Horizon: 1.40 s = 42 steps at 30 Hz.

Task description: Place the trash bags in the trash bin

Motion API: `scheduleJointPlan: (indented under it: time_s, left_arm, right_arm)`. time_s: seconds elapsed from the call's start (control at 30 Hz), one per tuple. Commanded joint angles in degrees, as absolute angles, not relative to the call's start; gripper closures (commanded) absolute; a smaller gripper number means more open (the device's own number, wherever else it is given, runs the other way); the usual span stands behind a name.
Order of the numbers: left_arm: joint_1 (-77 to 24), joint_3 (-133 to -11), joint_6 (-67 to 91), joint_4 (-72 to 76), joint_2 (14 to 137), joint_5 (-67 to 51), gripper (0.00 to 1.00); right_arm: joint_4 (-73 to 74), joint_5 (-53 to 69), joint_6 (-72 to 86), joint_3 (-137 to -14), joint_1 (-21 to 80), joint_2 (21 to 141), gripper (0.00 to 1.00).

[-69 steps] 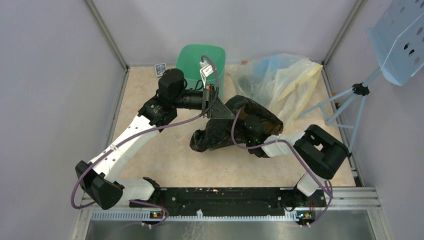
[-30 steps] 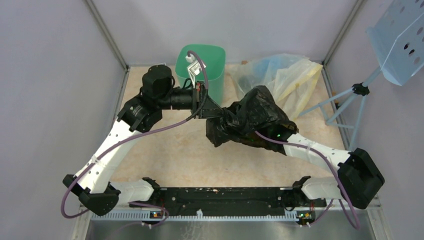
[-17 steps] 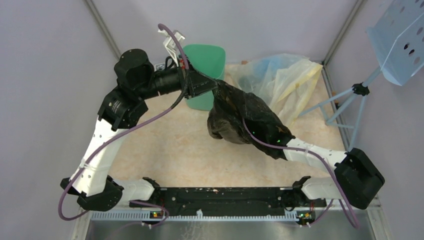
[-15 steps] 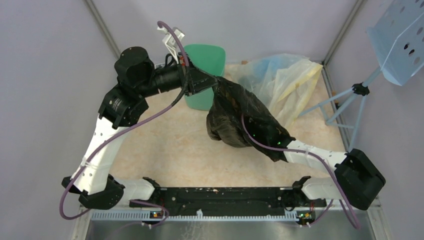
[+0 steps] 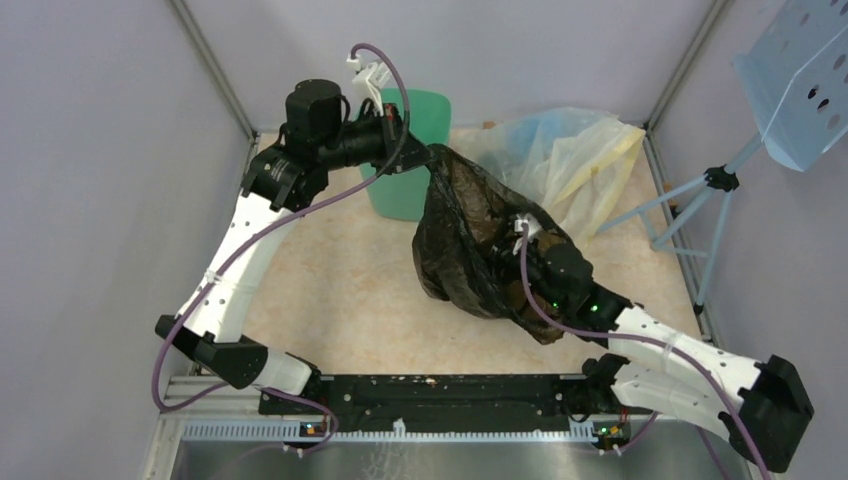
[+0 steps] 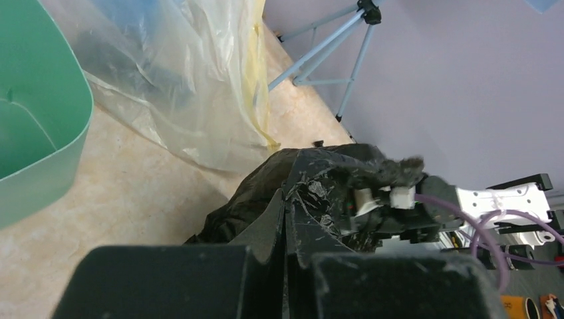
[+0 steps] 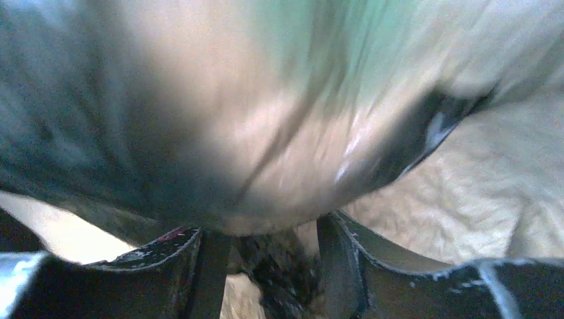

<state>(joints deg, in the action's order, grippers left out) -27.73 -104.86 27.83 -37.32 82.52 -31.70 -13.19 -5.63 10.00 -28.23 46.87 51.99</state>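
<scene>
The black trash bag hangs stretched from my left gripper, which is shut on its top edge just right of the mint-green trash bin. In the left wrist view the jaws are pressed together on the crinkled bag, and the bin's wall stands at the left. My right gripper is reaching inside the bag's open mouth. Its fingers stand apart with a loose wad of black film between them. Dark film covers most of that blurred view.
Clear and yellowish plastic bags lie at the back right, close to the black bag. A light blue tripod with a perforated tray stands at the right wall. Grey walls close in the table on three sides.
My left gripper has lifted the bag's top up and back to the bin, stretching the bag out. The right arm has swung rightward and its jaws have widened.
</scene>
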Motion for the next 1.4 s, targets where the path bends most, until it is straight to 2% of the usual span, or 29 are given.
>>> scheduleJointPlan:
  time_s: [0.0, 0.37, 0.47, 0.6, 0.73, 0.9, 1.13, 1.37]
  left_arm:
    - [-27.31, -105.29, 26.2, -36.25, 80.69, -32.49, 1.0]
    - [-27.06, -105.62, 25.94, -37.12, 78.99, -32.64, 1.0]
    - [-26.7, -104.85, 25.96, -36.15, 78.33, -31.36, 1.0]
    - [-26.11, -105.42, 26.66, -34.72, 78.28, -31.41, 1.0]
    - [-25.75, -106.7, 26.2, -35.42, 79.26, -31.07, 1.0]
    - [-25.41, -105.26, 24.25, -36.99, 79.4, -28.42, 1.0]
    - [-25.03, -104.82, 22.91, -36.96, 78.77, -27.08, 1.0]
    - [-25.04, -106.0, 22.5, -35.53, 79.56, -32.55, 1.0]
  right_arm:
    - [-7.87, -2.06, 7.23, -37.39, 47.48, 47.64, 0.48]
    - [9.55, 2.93, 10.2, -59.47, 47.46, 46.4, 0.28]
    - [11.78, 3.87, 12.27, -60.89, 47.46, 46.96, 0.29]
    - [11.11, 2.87, 13.25, -55.2, 47.52, 46.67, 0.35]
    - [11.23, 2.1, 15.2, -49.7, 47.55, 44.93, 0.34]
    - [15.85, 1.24, 15.47, -49.77, 47.47, 39.86, 0.32]
    - [26.03, 1.12, 12.79, -57.73, 47.47, 36.03, 0.3]
    - [28.77, 4.76, 10.73, -70.68, 47.5, 41.41, 0.29]
